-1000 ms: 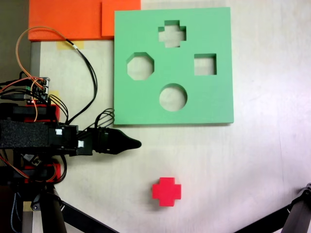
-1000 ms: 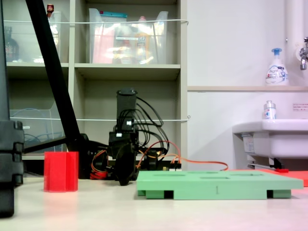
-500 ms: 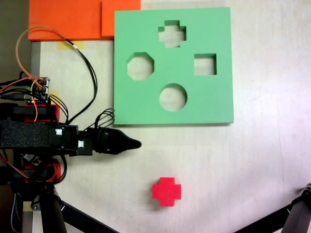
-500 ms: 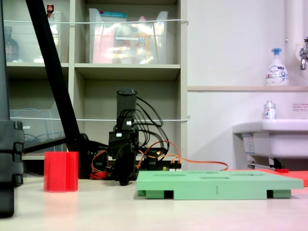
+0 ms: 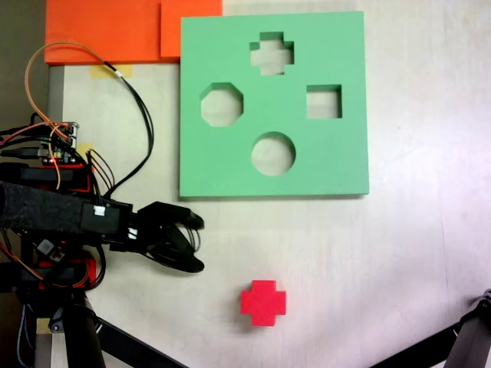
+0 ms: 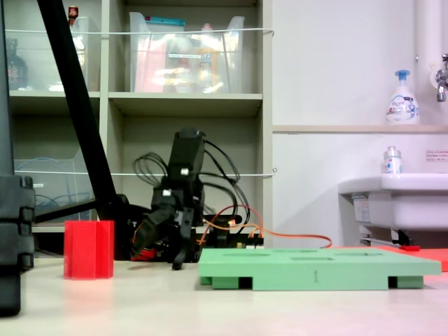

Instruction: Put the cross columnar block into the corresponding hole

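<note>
Two jaws spread — gripper (image 5: 198, 244) apart from cross columnar block (image 5: 262, 301).

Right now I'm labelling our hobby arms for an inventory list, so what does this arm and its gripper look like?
The arm is matt black with a rough, grainy surface and a small white label near the wrist. The gripper is black too, with two pointed jaws. Black cables loop from it, and thin orange wires run to a small circuit board beside red base parts.
</note>
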